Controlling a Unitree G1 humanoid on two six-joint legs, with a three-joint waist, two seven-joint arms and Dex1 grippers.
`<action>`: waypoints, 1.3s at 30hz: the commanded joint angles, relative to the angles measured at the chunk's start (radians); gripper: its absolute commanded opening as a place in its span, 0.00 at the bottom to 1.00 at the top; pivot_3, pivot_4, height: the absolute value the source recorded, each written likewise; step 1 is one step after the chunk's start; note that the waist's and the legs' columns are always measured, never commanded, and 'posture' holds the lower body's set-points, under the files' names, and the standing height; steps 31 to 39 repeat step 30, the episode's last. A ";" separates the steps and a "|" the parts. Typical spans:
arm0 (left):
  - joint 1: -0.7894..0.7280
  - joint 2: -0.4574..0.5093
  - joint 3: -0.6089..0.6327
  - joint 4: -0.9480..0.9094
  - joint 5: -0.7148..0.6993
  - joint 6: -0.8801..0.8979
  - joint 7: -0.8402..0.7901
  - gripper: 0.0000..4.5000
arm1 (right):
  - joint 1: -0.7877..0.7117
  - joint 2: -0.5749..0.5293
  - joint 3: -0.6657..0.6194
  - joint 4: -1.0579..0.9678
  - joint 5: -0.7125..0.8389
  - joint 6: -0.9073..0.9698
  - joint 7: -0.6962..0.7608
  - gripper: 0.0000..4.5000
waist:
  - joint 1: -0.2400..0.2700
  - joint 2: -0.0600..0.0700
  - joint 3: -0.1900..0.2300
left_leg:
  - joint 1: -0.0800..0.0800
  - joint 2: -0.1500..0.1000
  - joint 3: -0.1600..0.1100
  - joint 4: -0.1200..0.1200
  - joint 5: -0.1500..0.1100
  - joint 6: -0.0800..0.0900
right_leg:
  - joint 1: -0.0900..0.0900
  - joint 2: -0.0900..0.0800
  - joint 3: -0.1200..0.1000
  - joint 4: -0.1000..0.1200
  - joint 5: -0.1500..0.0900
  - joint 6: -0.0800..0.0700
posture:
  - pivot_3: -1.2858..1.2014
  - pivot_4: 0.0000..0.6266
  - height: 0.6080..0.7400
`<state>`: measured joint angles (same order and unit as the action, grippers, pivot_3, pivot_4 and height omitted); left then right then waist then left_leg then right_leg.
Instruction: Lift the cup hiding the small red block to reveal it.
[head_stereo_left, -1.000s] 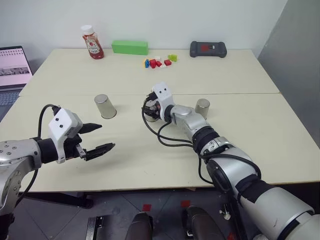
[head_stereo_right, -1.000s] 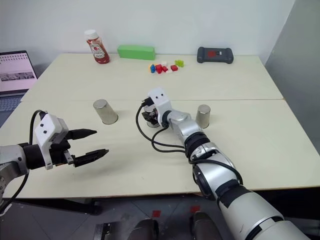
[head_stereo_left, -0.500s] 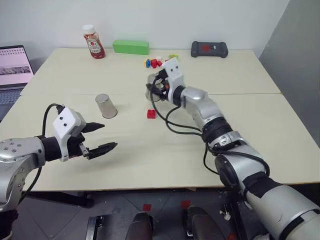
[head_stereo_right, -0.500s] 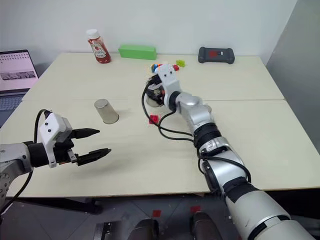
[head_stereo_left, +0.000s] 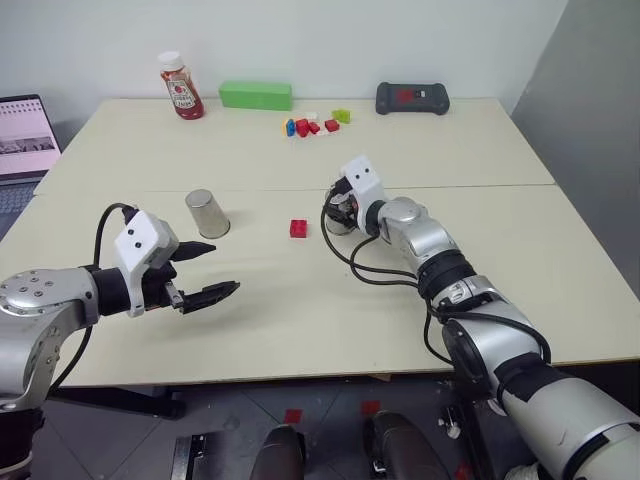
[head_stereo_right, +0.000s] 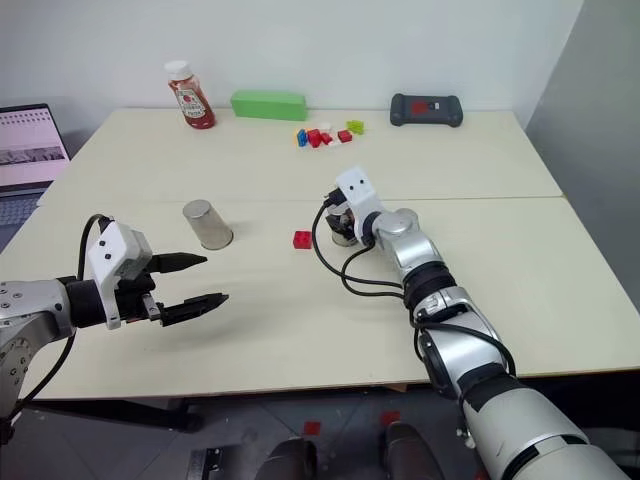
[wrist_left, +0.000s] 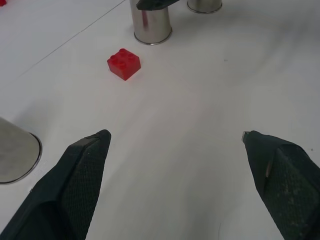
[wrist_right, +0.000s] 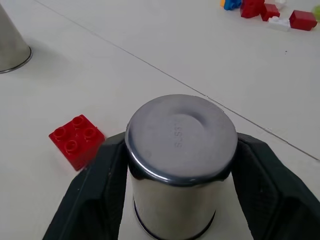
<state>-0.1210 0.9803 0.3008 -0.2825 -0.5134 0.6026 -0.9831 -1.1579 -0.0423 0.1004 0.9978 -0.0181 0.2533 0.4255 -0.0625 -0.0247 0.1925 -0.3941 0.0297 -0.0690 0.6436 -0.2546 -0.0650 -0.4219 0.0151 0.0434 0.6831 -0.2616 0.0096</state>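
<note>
The small red block lies uncovered on the table; it also appears as the block in the right wrist view. Just to its right stands the cup, mouth down on the table. My right gripper is open, one finger on each side of the cup, close to its wall. A second silver cup stands mouth down to the left. My left gripper hovers open and empty near the front left. The left wrist view shows a third cup behind.
Along the far edge stand a ketchup bottle, a green box, several multicoloured bricks and a black controller. A laptop sits off the table's left side.
My right gripper lifted the cup off the red block, raised it toward the back, then brought it down to the block's right, where it now stands. The left gripper kept still.
</note>
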 joint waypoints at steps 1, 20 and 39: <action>-0.005 -0.003 0.012 -0.025 -0.004 -0.012 0.007 1.00 | -0.031 0.000 -0.050 -0.036 0.039 -0.007 0.003 0.91 | 0.002 0.000 0.000 | 0.000 0.000 0.000 0.000 0.000 0.000 | 0.000 0.000 0.000 0.000 0.000 0.000 | 0.52 0.24 1.00; 0.113 -0.066 0.136 -0.128 0.005 0.001 0.153 1.00 | 0.656 -0.382 -0.027 -1.420 0.390 0.463 0.323 0.99 | 0.031 0.000 0.000 | -0.003 -0.001 -0.006 0.001 0.000 0.000 | 0.002 -0.002 -0.003 -0.002 0.000 0.000 | 0.52 0.24 1.00; 0.174 -0.089 0.182 -0.159 -0.015 0.009 0.170 1.00 | 0.814 -0.434 -0.103 -1.448 0.387 0.420 0.245 0.99 | 0.017 0.000 0.000 | 0.005 0.001 -0.001 0.001 0.002 0.003 | 0.004 0.001 0.000 0.001 -0.001 0.005 | 0.52 0.24 1.00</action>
